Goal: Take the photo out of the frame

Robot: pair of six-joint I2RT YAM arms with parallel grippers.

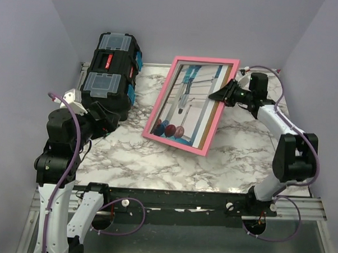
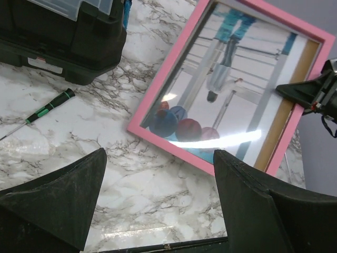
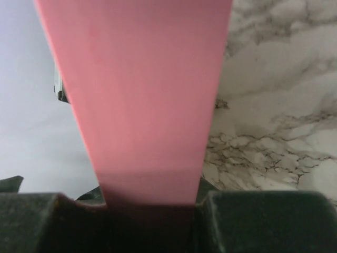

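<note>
Top external view: the right hand (image 1: pixel 226 95) is clamped on the right rail of the tilted frame (image 1: pixel 175 143), with the photo (image 1: pixel 189 102) inside. The left hand (image 2: pixel 159 158) gapes wide and empty above the counter (image 2: pixel 131 195).

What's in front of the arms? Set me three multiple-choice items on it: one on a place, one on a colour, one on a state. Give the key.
1. Where on the white marble table does the black plastic toolbox stand? A. back left B. front right C. centre
2. What colour is the thin rectangular picture frame? A. green B. pink C. white
3. What is the right gripper doing? A. hanging open B. clamping the frame's right edge C. gripping the toolbox
Key: 1 A, it sits in the far left corner; 2 B, its border is pink in every view; 3 B, the right wrist view shows the pink edge clamped in it.
</note>
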